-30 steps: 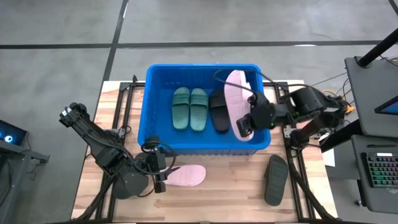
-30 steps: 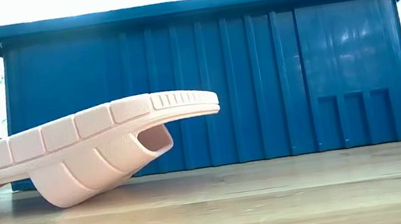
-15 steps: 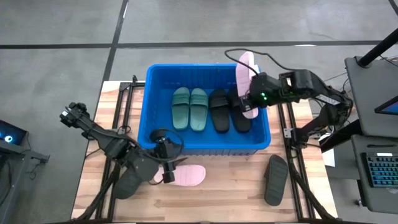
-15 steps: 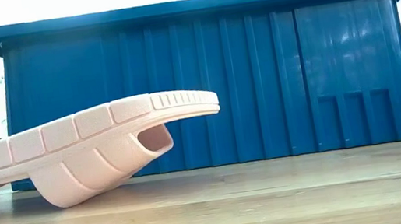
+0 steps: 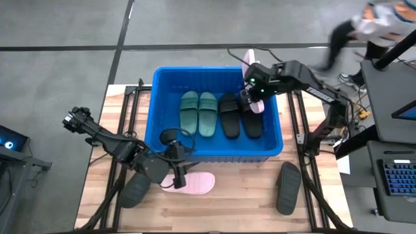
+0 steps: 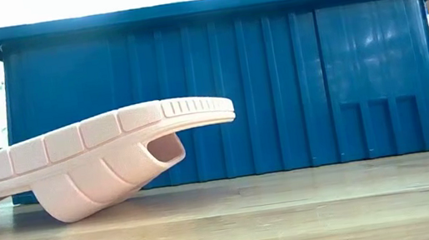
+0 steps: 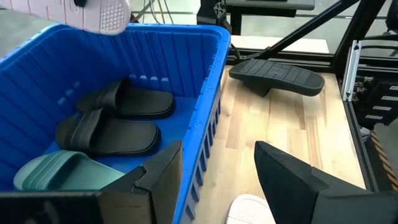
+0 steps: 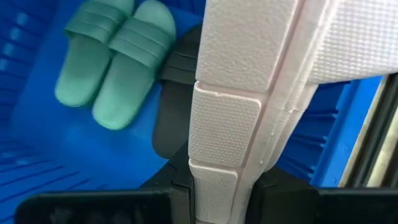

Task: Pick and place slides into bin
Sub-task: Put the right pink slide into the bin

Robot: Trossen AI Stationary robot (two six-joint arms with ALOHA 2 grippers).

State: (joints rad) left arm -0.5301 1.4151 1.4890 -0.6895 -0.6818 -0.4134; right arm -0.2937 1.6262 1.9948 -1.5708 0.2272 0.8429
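- Large bright blue ribbed plastic bin [image 5: 217,153] sits mid-table, toward 12 o'clock. Inside: dark green rubber slide pair [image 5: 198,112] and black rubber slide pair [image 5: 240,116], lying flat side by side.
- R gripper [image 5: 249,93] is above the bin's 1–2 o'clock corner, fingers pressed onto a pale pink rubber slide [image 8: 249,99], held on edge; its far end pokes out past the back rim.
- L gripper [image 7: 217,171] is at the bin's front wall, approx 7 o'clock; fingers spread, nothing between them.
- Second pale pink slide [image 5: 194,184] lies on the wooden table [image 5: 240,201] just in front of the bin, close beside the L gripper, one end propped up in the low view.
- Charcoal rubber slide [image 5: 288,187] lies at 4–5 o'clock, well apart from both arms.
- Risks:
  - If released here, the held pink slide may catch the back rim and tip outside, since it overhangs the wall.
  - May land across the black pair, not flat.
  - L gripper is v. close to the bin wall; could nudge the bin when reaching for the pink slide.
- Person [image 5: 364,26] at 1–2 o'clock beyond the table, clear of the arms.
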